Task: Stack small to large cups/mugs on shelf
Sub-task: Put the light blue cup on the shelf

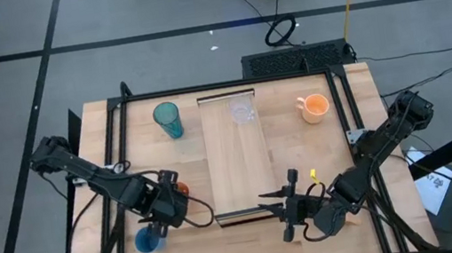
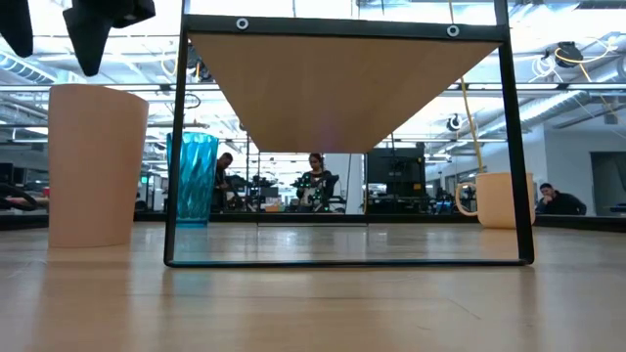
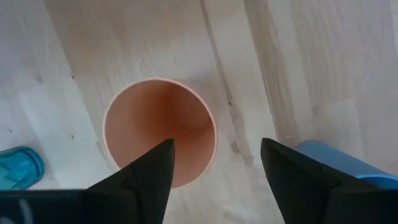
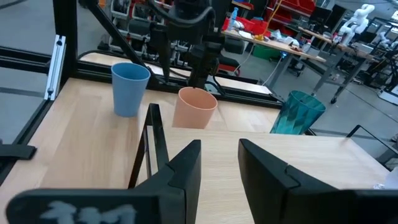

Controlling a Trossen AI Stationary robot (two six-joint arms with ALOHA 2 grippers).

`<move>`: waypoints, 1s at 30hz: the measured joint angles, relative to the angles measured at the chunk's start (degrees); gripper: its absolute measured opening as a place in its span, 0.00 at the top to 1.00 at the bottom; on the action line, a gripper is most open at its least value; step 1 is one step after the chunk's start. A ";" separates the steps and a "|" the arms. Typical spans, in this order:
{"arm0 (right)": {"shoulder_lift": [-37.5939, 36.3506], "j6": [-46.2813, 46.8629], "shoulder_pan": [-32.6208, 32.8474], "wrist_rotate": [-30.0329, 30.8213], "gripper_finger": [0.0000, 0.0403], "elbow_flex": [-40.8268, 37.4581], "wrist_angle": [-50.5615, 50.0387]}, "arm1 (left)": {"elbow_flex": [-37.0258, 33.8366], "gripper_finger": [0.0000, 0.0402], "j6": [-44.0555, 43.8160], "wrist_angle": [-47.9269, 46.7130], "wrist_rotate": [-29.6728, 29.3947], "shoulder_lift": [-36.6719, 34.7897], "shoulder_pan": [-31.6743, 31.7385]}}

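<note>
The small orange cup (image 3: 160,127) stands upright on the table, left of the shelf (image 1: 239,165). My left gripper (image 3: 217,146) hangs open just above it, pointing down. One finger is over the cup's mouth and the other is outside its rim, toward the blue cup (image 1: 149,239). The teal tumbler (image 1: 168,120) stands at the far left. A clear glass cup (image 1: 243,110) stands on the shelf's far end. The orange handled mug (image 1: 315,107) stands at the far right. My right gripper (image 1: 285,209) waits, narrowly open, at the shelf's near right corner.
The shelf plank runs from far to near down the table's middle, raised on a dark frame (image 2: 176,147). The blue cup (image 3: 336,163) stands close beside the orange cup on its near side. Bare tabletop lies right of the shelf, in front of the mug.
</note>
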 joint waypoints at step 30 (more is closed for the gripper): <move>0.00 -1.50 0.29 -0.02 0.75 0.03 -0.59 | 2.44 0.45 2.75 0.48 2.15 -5.09 -4.99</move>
